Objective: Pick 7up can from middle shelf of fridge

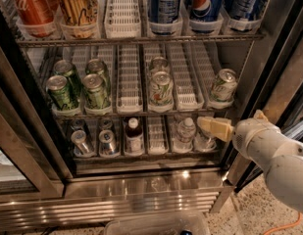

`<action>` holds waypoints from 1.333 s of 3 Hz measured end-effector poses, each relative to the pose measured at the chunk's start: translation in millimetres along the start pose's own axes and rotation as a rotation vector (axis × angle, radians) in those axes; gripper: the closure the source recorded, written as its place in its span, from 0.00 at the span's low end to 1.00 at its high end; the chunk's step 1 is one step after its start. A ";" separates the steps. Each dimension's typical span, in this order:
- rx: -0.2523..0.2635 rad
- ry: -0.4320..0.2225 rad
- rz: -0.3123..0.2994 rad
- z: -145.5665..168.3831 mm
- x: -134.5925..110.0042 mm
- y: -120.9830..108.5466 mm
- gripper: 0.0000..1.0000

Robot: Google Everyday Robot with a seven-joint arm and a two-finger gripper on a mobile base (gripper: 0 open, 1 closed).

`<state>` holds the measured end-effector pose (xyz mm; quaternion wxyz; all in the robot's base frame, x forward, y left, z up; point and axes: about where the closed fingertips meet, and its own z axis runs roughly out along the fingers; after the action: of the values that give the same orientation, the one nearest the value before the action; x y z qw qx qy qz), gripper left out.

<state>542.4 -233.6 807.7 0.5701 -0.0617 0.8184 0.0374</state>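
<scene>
The fridge (156,190) stands open in front of me. Its middle shelf (129,84) is a wire rack with white lane trays. Pale silvery 7up cans stand on it: two in the centre lane (161,88) and one, slightly tilted, in the far right lane (223,85). Dark-green cans (96,90) fill the left lanes. My gripper (214,128), with yellowish fingers pointing left, hovers in front of the bottom tier's right end. It is just below the right 7up can and touches nothing.
The top tier holds red and gold cans (31,6) and blue Pepsi cans (206,4). The bottom tier holds small bottles and cans (134,136). The dark door frame (268,77) is close on the right of my arm. A clear plastic bin (156,225) sits on the floor.
</scene>
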 end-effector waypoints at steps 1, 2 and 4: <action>0.017 -0.047 0.025 9.9 -6.3 6.4 0.00; 0.037 -0.081 0.050 19.8 -7.0 15.1 0.00; 0.058 -0.135 0.072 34.7 -7.7 35.7 0.00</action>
<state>572.1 -193.3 802.5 0.6238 -0.0128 0.7805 0.0382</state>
